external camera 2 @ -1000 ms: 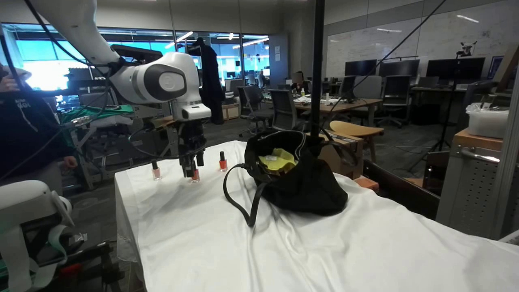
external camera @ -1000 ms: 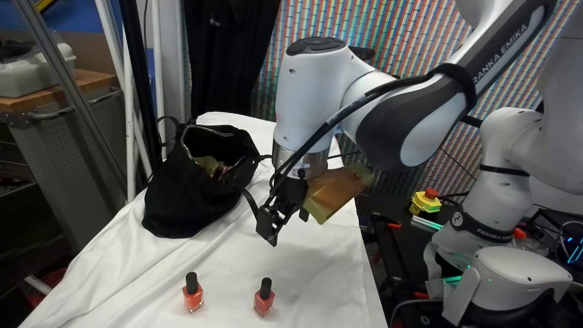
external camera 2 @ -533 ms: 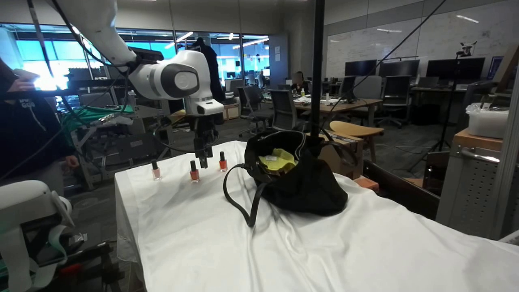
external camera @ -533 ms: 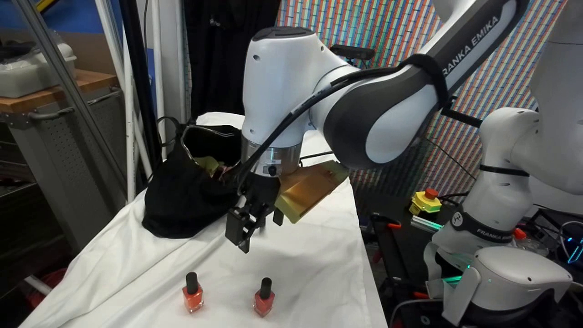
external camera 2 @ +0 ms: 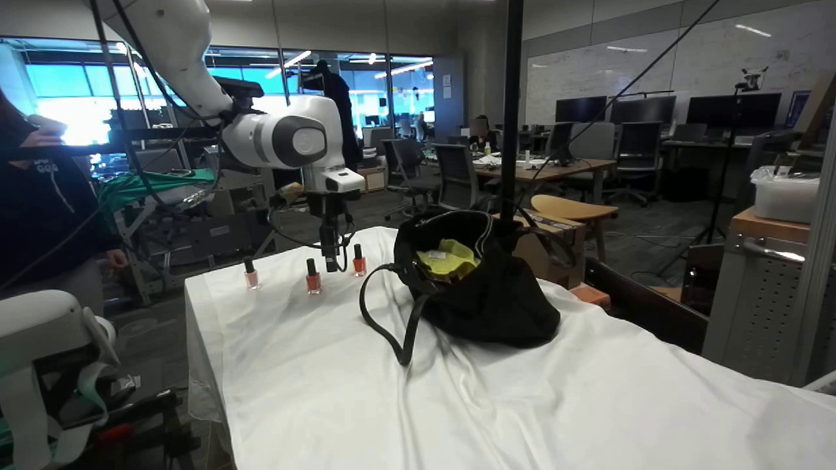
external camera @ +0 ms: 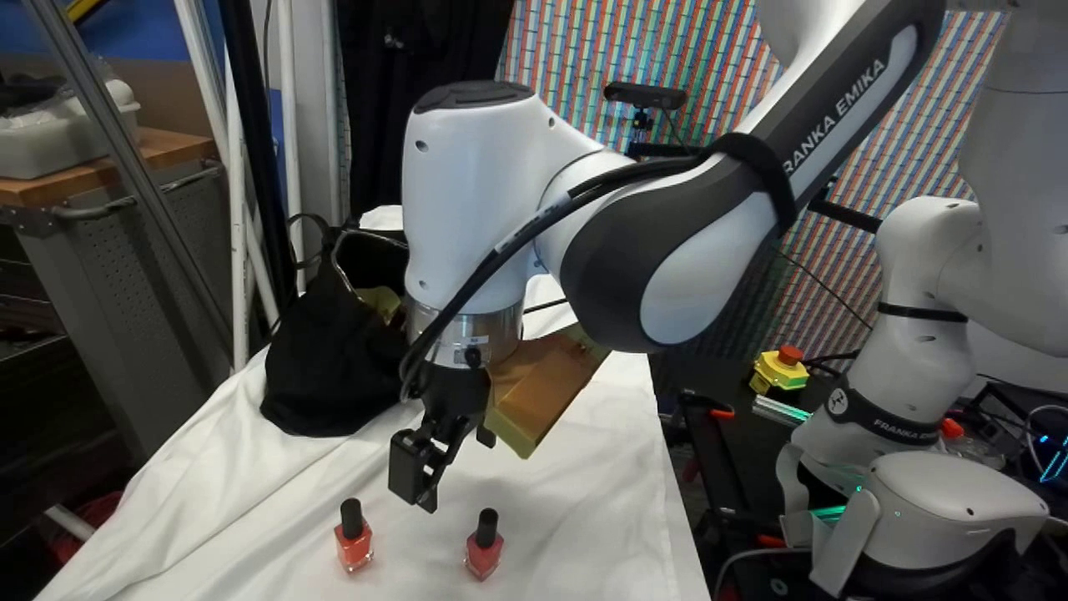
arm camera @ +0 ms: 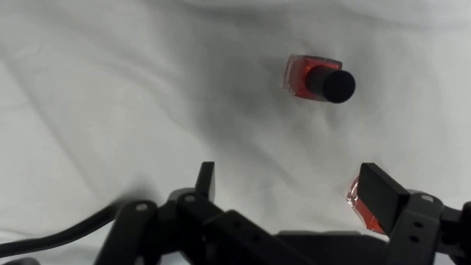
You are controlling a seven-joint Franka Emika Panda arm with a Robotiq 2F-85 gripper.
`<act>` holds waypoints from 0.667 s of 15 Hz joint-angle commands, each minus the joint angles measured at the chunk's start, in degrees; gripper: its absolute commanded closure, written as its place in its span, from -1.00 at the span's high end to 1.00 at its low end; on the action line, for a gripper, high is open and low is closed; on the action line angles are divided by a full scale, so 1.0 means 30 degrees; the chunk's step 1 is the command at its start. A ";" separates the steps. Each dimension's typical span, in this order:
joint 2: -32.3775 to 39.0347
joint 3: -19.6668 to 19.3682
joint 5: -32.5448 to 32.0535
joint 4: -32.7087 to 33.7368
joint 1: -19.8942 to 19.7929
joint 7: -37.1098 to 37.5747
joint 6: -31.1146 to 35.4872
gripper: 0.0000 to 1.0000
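My gripper [external camera: 456, 469] stands open above the white cloth with nothing between its fingers. In the wrist view the jaws are spread wide. A red bottle with a black cap [arm camera: 300, 79] is beyond the fingertips at upper right there. Another red bottle [arm camera: 369, 217] is partly hidden behind the right finger [arm camera: 382, 195]. An exterior view has an orange-red bottle [external camera: 355, 547] and a red bottle [external camera: 484, 558] upright in front of the gripper, apart from it. Three bottles show in an exterior view: pale pink [external camera 2: 252, 279], red [external camera 2: 313, 282] and orange-red [external camera 2: 359, 266], the gripper [external camera 2: 336, 266] near the last two.
A black bag [external camera 2: 496, 300] lies open on the white-covered table [external camera 2: 313, 391], a yellow item [external camera 2: 447, 259] in its mouth and a strap loop [external camera 2: 385, 339] on the cloth. A bronze-coloured box [external camera: 542, 392] juts from my wrist. Another robot arm [external camera: 918, 401] stands beside the table.
The gripper has moved toward the bottles, going left in an exterior view and right in an exterior view from across. It has stayed open. The bottles and bag have not moved.
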 commanded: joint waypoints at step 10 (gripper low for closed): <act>0.0987 -0.0277 0.0897 0.1104 0.1293 -0.1174 -0.1489 1.00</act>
